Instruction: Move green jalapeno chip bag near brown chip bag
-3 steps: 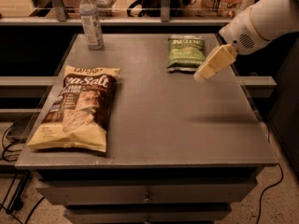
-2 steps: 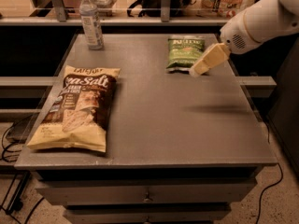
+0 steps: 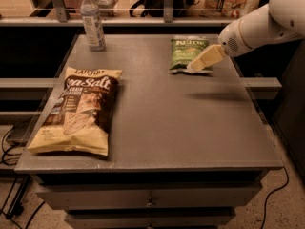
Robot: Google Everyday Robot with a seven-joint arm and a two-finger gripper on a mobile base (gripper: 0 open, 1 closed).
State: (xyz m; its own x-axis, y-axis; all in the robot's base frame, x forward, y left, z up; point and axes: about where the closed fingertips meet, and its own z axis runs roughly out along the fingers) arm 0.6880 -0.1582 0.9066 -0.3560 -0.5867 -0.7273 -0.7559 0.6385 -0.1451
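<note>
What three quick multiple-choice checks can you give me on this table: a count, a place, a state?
1. How many bags lie on the table?
A. three
B. one
C. two

2. Where is the gripper?
A. at the table's front left corner
B. at the green bag, on its right side
C. below the tabletop

3. How is the bottle placed?
A. upright
B. on its side
C. upside down

Answers:
1 C: only the green bag and the brown bag are there.
2 B: the gripper overlaps that bag's right part, far right of the table.
3 A: its cap is on top and its base is on the table.
</note>
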